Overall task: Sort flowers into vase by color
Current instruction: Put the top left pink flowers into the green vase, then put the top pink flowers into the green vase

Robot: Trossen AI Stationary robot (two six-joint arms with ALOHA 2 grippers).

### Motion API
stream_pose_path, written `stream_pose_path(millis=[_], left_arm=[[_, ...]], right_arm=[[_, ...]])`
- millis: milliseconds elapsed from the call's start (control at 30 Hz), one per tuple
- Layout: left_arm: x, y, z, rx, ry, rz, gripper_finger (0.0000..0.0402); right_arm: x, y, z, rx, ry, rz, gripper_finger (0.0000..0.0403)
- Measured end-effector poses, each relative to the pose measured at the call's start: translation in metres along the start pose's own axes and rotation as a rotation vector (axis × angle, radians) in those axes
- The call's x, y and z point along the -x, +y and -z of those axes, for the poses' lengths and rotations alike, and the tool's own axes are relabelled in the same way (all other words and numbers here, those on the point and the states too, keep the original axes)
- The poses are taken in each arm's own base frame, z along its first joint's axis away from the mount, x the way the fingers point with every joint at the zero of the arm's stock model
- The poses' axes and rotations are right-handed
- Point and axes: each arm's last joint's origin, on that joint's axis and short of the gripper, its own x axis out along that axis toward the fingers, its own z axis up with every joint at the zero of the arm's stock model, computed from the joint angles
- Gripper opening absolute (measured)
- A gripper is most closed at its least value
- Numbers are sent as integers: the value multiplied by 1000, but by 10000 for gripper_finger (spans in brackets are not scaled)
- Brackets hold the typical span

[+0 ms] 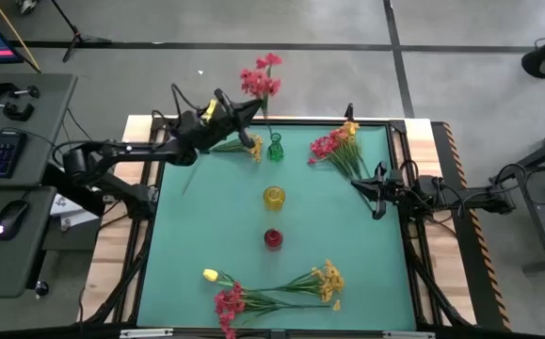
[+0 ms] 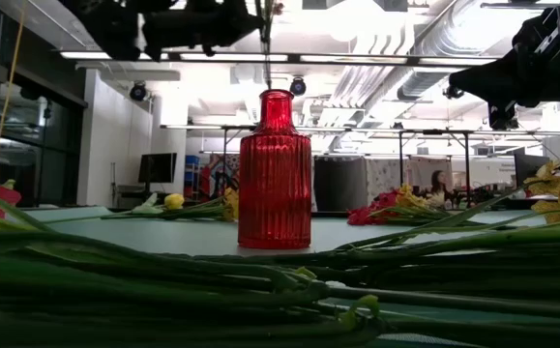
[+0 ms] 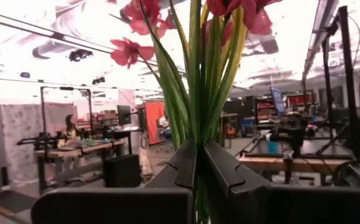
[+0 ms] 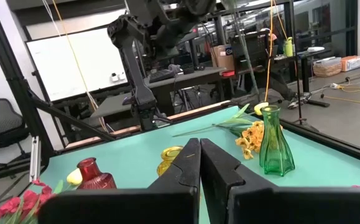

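A: Left tool (image 1: 244, 110)?
B: Clamped on pink-red bunch (image 1: 262, 78), stems upright, lifted near green vase (image 1: 275, 148), probably so stems can drop into a neck.
A: Right tool (image 1: 377, 191)?
B: Pinched together, empty, waiting at bench (image 1: 347, 245) edge. Other flowers (image 1: 272, 287) lie flat; red vase (image 1: 272, 239) mid-bench.

Left gripper (image 1: 246, 110) jaws clamped, raised; right gripper (image 1: 359, 185) closed.
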Motion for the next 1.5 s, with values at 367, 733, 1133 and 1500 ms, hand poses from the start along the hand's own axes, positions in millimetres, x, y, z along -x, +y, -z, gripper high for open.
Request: stream_pose_path(millis=[367, 733, 1133, 1500], left_arm=[[-12, 16, 22, 63, 41, -4, 0], [-16, 22, 55, 107, 121, -22, 0], [-15, 15, 82, 242, 273, -25, 37], [-8, 10, 100, 304, 479, 92, 159]], right_arm=[[0, 0, 0, 0, 0, 0, 0], [0, 0, 0, 0, 1, 0, 0], [0, 0, 0, 1, 3, 0, 0], [0, 0, 1, 2, 7, 1, 0]])
